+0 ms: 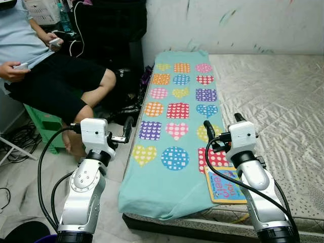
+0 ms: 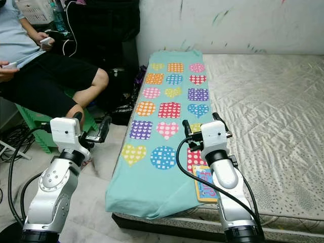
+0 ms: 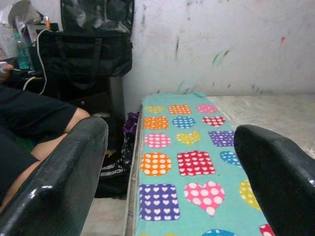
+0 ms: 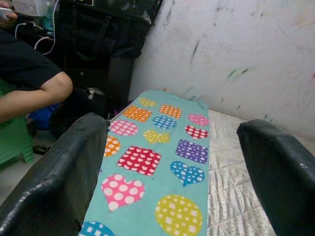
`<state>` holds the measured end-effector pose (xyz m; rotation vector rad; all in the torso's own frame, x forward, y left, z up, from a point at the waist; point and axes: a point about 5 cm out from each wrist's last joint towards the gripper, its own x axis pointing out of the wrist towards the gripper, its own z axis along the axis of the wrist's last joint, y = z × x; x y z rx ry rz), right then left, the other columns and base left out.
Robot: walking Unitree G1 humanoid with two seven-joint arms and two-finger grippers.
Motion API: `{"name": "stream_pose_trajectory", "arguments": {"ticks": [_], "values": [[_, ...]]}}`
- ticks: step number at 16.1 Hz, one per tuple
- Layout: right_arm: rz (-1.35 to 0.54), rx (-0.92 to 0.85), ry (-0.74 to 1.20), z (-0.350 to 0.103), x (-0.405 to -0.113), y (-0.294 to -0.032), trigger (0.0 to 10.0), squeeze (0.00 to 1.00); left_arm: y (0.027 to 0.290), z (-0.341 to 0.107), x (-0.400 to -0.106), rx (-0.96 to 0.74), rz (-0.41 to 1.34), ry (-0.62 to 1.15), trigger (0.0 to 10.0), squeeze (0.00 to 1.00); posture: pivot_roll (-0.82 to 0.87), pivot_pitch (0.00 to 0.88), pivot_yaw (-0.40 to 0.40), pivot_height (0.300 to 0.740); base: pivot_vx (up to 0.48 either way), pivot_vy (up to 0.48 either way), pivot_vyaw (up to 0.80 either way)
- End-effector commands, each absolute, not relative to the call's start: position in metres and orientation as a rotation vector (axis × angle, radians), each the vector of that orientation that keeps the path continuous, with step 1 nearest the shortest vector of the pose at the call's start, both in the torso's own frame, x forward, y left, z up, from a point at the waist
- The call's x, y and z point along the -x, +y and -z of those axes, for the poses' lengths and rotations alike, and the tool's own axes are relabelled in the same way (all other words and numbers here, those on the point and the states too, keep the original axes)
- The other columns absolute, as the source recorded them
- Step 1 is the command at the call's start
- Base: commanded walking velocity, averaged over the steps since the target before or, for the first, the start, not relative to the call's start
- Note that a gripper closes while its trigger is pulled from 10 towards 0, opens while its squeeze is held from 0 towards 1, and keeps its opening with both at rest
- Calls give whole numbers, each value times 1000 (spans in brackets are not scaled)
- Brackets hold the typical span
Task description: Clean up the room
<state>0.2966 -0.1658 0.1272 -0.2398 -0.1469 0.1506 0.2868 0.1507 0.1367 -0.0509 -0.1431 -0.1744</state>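
Two silver metal arms rise from the bottom edge of the head camera's picture. Each arm is a smooth rounded tube ending in a boxy white wrist housing. The left arm [image 1: 83, 195] has a round silver joint cap ringed with small screws. Thick black cables loop from each wrist housing down along the arm. The left gripper [image 3: 170, 172] and right gripper [image 4: 189, 167] each have two long black fingers [image 3: 59, 182] with a glossy, slightly textured surface and rounded tips.
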Motion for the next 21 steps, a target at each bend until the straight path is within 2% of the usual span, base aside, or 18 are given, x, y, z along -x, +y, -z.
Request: {"name": "stream_pose_trajectory", "arguments": {"ticks": [1,13,21], "values": [[-162,230,-154,-130,-299,-163,10000,0,153,-137,-285,52,182,-153,10000,0,-100,0,45,740,0,0,0],[-162,239,-156,-130,-299,-162,10000,0,154,-134,-287,31,166,-129,10000,0,-101,0,48,740,0,0,0],[-166,238,-152,-129,-299,-163,10000,0,153,-134,-286,29,169,-131,10000,0,-101,0,45,740,0,-331,0]]}}
